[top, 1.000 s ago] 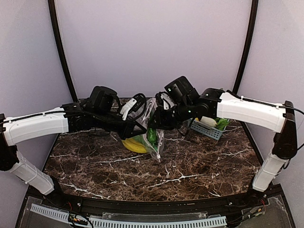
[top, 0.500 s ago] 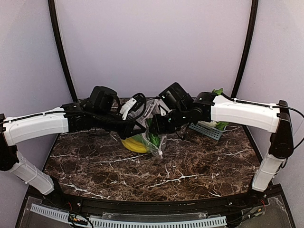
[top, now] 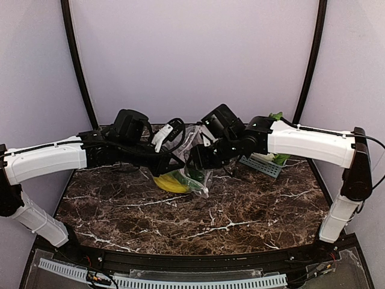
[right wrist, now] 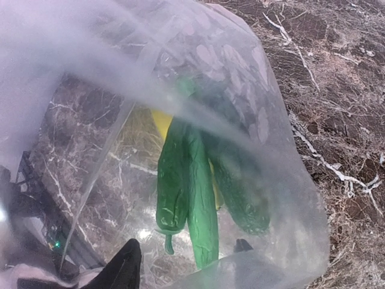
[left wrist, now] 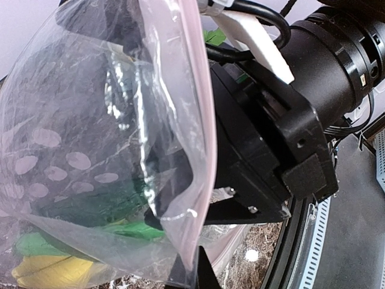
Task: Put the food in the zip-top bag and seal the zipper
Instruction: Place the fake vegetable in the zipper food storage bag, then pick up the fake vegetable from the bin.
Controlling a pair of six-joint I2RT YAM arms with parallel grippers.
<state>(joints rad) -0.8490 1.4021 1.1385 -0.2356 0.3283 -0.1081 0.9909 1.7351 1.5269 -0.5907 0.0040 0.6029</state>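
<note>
Top view, left gripper [top: 173, 161]: closed on the upper edge of the zip-top bag [top: 197, 184], holding it up above the table [top: 210, 226]
Top view, right gripper [top: 199, 158]: at the bag's mouth from the other side; its jaws are hidden by the film from up here, so I cannot tell their spread from this angle
Top view, food: a yellow banana bunch [top: 169, 184] and dark green pieces [top: 192, 175] sit low in the bag, whose bottom touches the marble
Top view, basket [top: 262, 164]: blue-grey, at the far right of the table, well apart from the bag; a leafy vegetable [top: 280, 158] and a white piece lie in it

Left wrist view, zipper [left wrist: 202, 90]: the pink strip runs down the frame to the dark fingertips [left wrist: 187, 274] at the bottom edge, which pinch it with no gap
Left wrist view, bag contents: dark green shapes behind the spotted film; a bright green long vegetable and the banana bunch [left wrist: 48, 272] at the lower left
Left wrist view, right arm [left wrist: 271, 132]: black housing just beside the bag's mouth

Right wrist view, fingers [right wrist: 123, 268]: the two dark tips stand apart with nothing clamped between them; clear film drapes over them
Right wrist view, food: three long green vegetables [right wrist: 186, 192] lie side by side inside the bag, past the fingertips; yellow shows behind them
</note>
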